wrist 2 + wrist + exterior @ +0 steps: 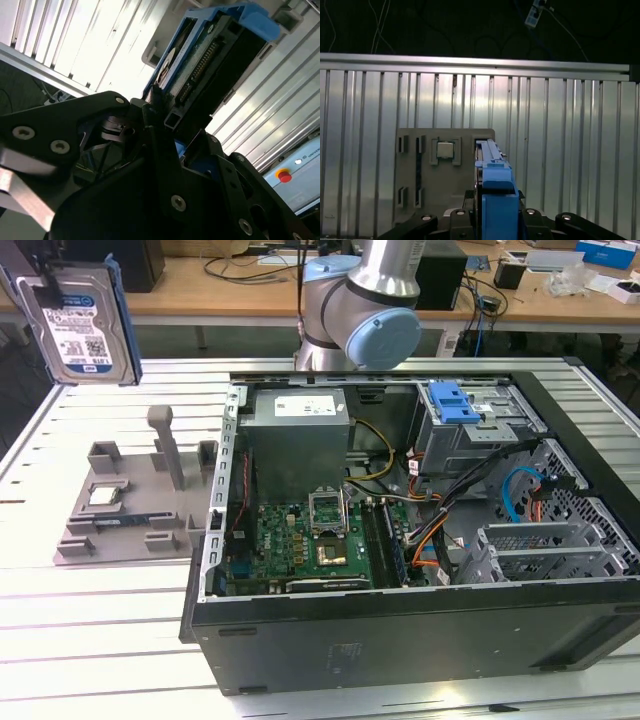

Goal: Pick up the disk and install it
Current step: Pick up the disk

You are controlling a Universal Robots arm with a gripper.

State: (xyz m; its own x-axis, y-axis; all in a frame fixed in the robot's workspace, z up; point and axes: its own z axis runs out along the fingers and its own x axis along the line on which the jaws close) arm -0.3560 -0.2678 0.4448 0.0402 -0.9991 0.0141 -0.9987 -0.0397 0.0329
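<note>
The disk (82, 315) hangs upright in the air at the exterior view's far upper left, its white-and-blue label facing the camera and blue rails along its sides. My gripper (42, 288) is shut on it, with a dark finger showing at its edge. In the first wrist view the disk (492, 170) is seen edge-on, its blue rail between my gripper's black fingers (457, 216). The second wrist view shows the disk's connector end (202, 65) sticking out past my gripper (170, 135). The disk is high above the grey holder (130, 505).
The grey holder (410, 200) on the slatted table carries a small square CPU chip (105, 495). An open computer case (400, 640) lies at the exterior view's right, with a motherboard (300, 545), loose cables, and a blue caddy (455, 400) on its grey drive cage. The arm's elbow (365, 300) stands behind the case.
</note>
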